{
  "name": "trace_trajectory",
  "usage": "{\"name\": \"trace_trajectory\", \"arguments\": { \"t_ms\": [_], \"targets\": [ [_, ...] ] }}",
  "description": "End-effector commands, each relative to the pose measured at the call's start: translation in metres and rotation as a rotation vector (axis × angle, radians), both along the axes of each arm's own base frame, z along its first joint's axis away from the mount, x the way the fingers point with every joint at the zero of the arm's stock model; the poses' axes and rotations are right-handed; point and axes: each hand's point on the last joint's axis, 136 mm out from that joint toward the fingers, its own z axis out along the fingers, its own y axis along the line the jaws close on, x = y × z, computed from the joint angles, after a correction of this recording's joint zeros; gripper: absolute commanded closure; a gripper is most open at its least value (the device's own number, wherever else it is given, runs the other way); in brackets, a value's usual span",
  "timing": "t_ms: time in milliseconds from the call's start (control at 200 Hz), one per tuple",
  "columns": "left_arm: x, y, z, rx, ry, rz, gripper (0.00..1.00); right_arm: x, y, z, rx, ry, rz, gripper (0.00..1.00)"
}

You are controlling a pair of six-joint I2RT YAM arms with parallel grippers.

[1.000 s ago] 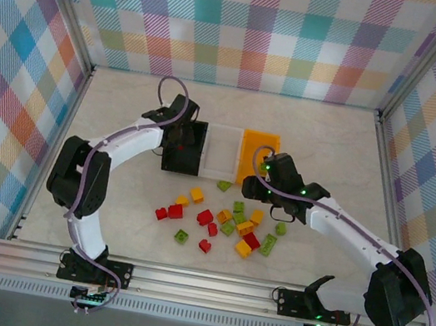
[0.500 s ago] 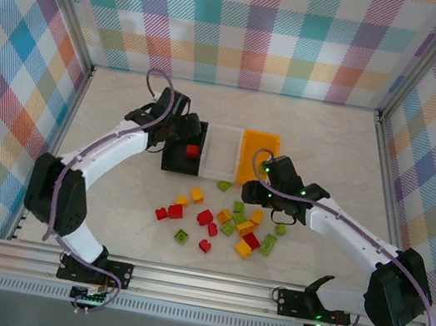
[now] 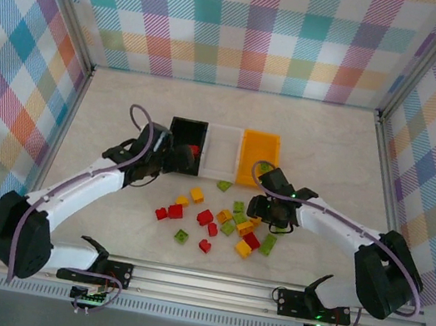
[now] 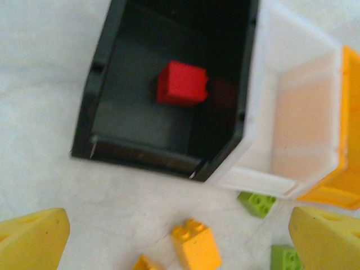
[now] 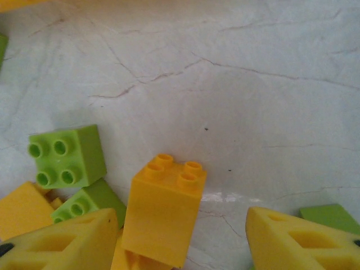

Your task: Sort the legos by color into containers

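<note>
Barely started: one red brick [image 4: 181, 83] sits in the black bin [image 4: 107, 84], while the white bin [image 4: 292, 112] looks empty and the orange bin [image 3: 259, 149] holds a green brick. The other bricks [image 3: 225, 219] lie scattered on the table [image 3: 330, 149]. Left gripper [image 3: 164, 156] is spread and empty. Right gripper [image 3: 264, 213] is spread too, with an orange brick [image 5: 163, 211] between its fingers, not pinched.

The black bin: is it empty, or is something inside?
Not empty. One red lego lies on the floor of the black bin; nothing else shows inside.

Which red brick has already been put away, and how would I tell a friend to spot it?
Find the three bins side by side on the table. The black bin at the left end holds one red brick; the other red bricks lie loose on the table.
</note>
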Motion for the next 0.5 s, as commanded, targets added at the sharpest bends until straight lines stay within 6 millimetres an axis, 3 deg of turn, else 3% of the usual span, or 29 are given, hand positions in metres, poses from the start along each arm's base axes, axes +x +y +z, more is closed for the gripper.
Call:
{"name": "trace_trajectory", "arguments": {
  "t_ms": [0, 280, 495],
  "targets": [
    [-0.01, 0.0, 0.011, -0.061, -0.044, 0.004, 0.0, 0.007, 0.006, -0.002, 0.038, -0.004, -0.063, 0.38],
    [-0.029, 0.017, 0.001, -0.028, -0.047, 0.027, 0.0, 0.0, 0.001, -0.02, -0.015, 0.062, -0.059, 0.41],
    [-0.029, 0.018, 0.002, -0.021, -0.049, 0.027, 0.0, 0.0, 0.004, -0.021, -0.002, 0.061, -0.041, 0.56]
  ]
}}
